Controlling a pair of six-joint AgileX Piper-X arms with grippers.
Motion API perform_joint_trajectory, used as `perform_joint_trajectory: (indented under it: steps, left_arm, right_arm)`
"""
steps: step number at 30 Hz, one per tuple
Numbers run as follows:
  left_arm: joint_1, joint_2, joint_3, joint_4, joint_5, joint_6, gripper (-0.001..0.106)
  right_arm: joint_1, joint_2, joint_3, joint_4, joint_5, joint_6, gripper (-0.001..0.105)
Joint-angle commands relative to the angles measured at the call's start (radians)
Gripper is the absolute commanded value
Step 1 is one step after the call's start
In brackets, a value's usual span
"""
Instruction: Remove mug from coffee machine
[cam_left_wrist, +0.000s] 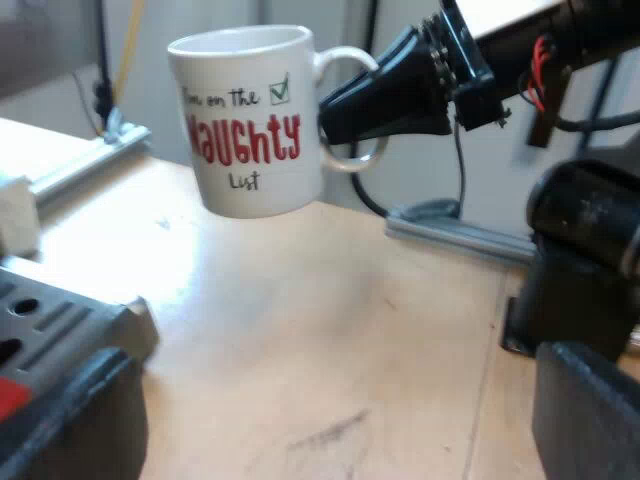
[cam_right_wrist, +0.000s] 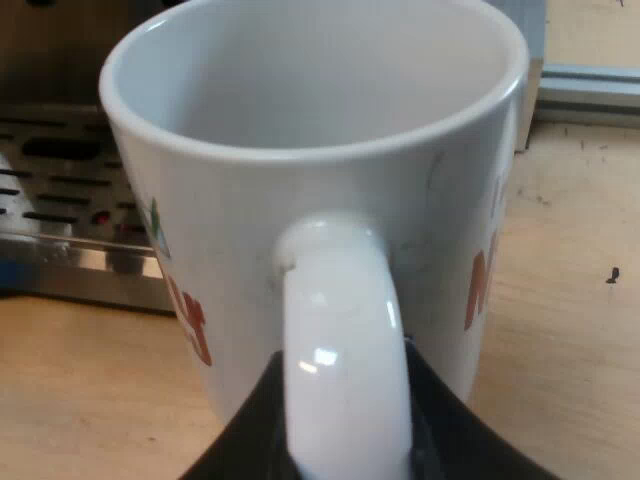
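— Holding what, the right gripper (cam_left_wrist: 345, 120)?
— The white ceramic mug with red lettering (cam_left_wrist: 250, 120), clamped by its handle (cam_right_wrist: 345, 380), upright, aloft above the pale wooden table (cam_left_wrist: 330, 330), clear of the grey slotted drip tray (cam_right_wrist: 60, 215). Left gripper (cam_left_wrist: 320, 440) gapes empty near that tray.

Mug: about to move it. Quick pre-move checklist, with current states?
1. Mug off the machine, in the air over the table: ok.
2. Right gripper shut on the mug's handle, a finger on each side: ok.
3. Mug near upright: ok.
4. Mug empty: bottom hidden, cannot tell.
5. Mug apart from the machine's slotted tray: ok.
6. Table under the mug bare: ok.
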Motion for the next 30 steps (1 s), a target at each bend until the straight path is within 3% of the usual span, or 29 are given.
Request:
perform_joint_trajectory:
  steps: [1, 5, 10, 14, 20, 30]
  left_arm:
    - [-0.019, 0.061, -0.007, -0.069, 0.023, -0.011, 0.080]
    - [-0.045, 0.154, -0.007, -0.126, 0.028, -0.011, 0.080]
    - [-0.053, 0.186, -0.007, -0.135, 0.028, -0.011, 0.080]
    - [-0.075, 0.324, -0.007, -0.194, 0.028, 0.003, 0.080]
    - [-0.075, 0.368, -0.007, -0.277, 0.028, 0.003, 0.080]
    - [-0.075, 0.379, -0.007, -0.282, 0.024, 0.003, 0.080]
  right_arm:
    - [-0.001, -0.005, -0.016, 0.005, 0.065, -0.002, 0.000]
    - [-0.001, -0.005, 0.008, 0.011, 0.145, -0.002, 0.000]
    - [-0.001, -0.005, 0.064, 0.009, 0.147, 0.041, 0.000]
    - [-0.001, -0.005, 0.124, -0.054, 0.157, 0.049, 0.000]
    - [-0.001, -0.005, 0.216, -0.213, 0.224, 0.049, 0.000]
    - [-0.001, -0.005, 0.295, -0.285, 0.252, 0.047, 0.000]
